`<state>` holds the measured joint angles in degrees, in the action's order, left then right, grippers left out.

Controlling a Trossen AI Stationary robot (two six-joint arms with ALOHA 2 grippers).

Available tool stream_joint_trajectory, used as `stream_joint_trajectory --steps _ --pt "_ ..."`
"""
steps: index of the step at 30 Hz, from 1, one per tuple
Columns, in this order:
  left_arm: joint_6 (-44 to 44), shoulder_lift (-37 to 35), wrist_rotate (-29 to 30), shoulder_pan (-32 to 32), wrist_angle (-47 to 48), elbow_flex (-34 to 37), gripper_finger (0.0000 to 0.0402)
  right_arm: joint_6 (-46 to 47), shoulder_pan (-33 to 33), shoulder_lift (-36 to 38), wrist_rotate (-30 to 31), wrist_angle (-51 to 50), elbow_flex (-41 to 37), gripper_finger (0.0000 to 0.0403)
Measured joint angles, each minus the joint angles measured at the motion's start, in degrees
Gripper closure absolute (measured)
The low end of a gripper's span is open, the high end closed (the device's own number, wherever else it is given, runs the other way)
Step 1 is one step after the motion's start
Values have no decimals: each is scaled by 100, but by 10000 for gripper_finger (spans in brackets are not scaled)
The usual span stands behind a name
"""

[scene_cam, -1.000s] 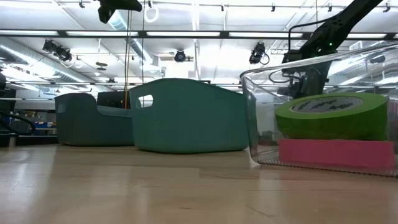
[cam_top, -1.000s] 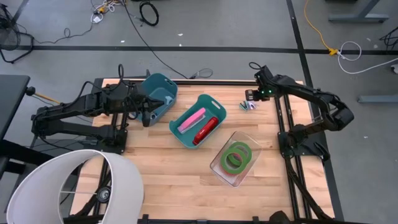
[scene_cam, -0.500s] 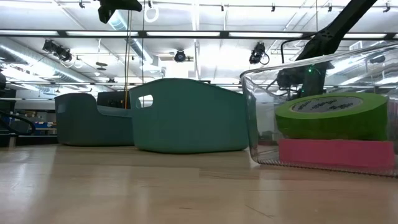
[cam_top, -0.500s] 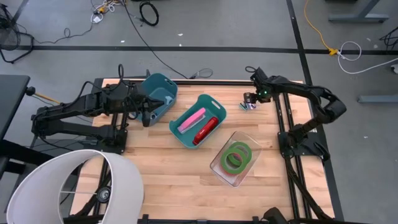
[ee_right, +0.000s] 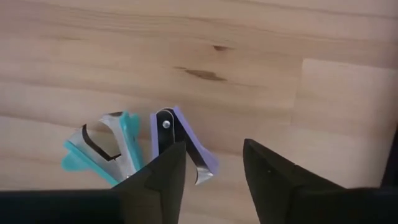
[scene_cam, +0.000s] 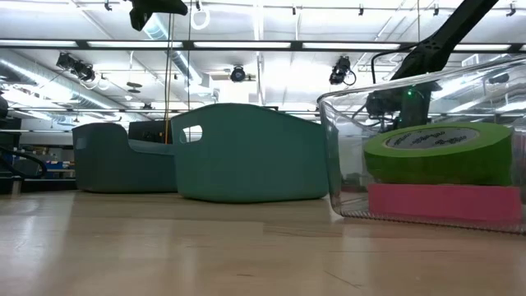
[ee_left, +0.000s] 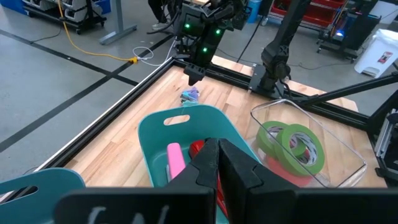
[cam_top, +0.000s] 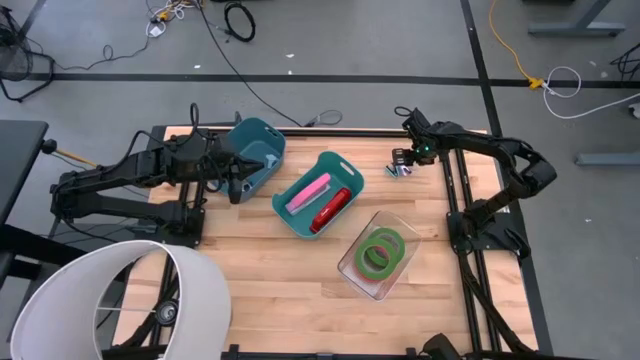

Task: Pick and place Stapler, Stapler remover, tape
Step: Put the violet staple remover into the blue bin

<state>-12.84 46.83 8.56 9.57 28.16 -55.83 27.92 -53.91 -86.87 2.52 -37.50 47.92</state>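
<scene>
Wooden table (cam_top: 300, 270), bare planks.
Middle teal bin (cam_top: 318, 194), well apart from right fingers: pink stapler (cam_top: 308, 192) and red stapler (cam_top: 332, 208) side by side inside.
Second teal bin (cam_top: 252, 152), just ahead of left gripper (cam_top: 234, 190).
Clear tub (cam_top: 378, 254), apart from both grippers: green tape roll (scene_cam: 437, 154) stacked on pink tape roll (scene_cam: 448, 202).
Left gripper: fingers (ee_left: 208, 163) clenched together, nothing between.
Right gripper (ee_right: 213, 163) low over far right table corner: fingers (ee_right: 163, 174) parted, grasping nothing.
Purple staple remover (ee_right: 178, 142), partly under one right finger, tip in the gap.
Teal staple remover (ee_right: 102, 148), just outside that same finger, beside purple one.
</scene>
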Motion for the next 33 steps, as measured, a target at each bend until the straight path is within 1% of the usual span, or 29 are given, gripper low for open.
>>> stream_joint_trajectory --steps 4,10,17,22,29,33 --pt "2 0 0 1 0 0 385 -13 0 0 -61 -109 0 246" --pt "6 0 4 2 0 -1 385 -13 13 71 -63 -238 0 241" --pt "9 0 87 2 0 0 385 3 260 496 -57 -254 -2 242" --pt "6 0 87 -1 0 0 385 -242 604 873 212 -329 -2 242" --pt "2 0 177 1 0 0 385 -1132 1282 1304 761 -379 -2 242" --pt "2 0 177 1 0 0 385 -1561 1612 1506 1020 -192 -2 242"
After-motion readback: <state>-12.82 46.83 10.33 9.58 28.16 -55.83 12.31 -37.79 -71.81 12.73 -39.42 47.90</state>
